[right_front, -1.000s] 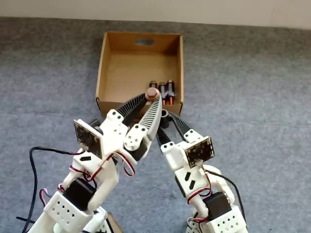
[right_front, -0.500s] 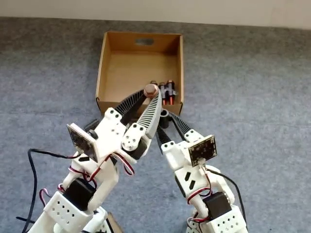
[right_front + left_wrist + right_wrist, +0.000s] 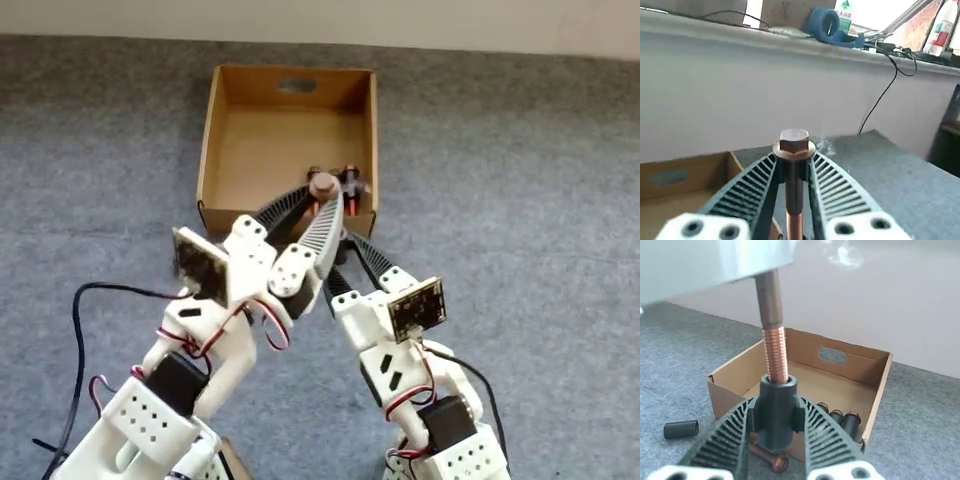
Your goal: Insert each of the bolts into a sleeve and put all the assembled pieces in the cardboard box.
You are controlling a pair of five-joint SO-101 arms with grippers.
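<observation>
Just in front of the box [image 3: 879,385]: bolt [image 3: 794,145], pinched upright in the left gripper [image 3: 795,165]; threaded tip sits in the mouth of the sleeve [image 3: 775,390], clamped by the right gripper [image 3: 775,420]. Finished pieces [image 3: 837,416] lie inside the box. Risk: a tilted bolt jams, or the sleeve slips.

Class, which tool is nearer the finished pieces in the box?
Left. The left tool hangs over the front wall of the box beside the pieces; the right tool sits lower, outside that wall.

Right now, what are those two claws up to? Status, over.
Left gripper shut on bolt, right gripper shut on sleeve. Bolt's tip in sleeve mouth. Three assembled pieces in cardboard box. Nothing blocking; spare sleeve, spare bolt on carpet.
</observation>
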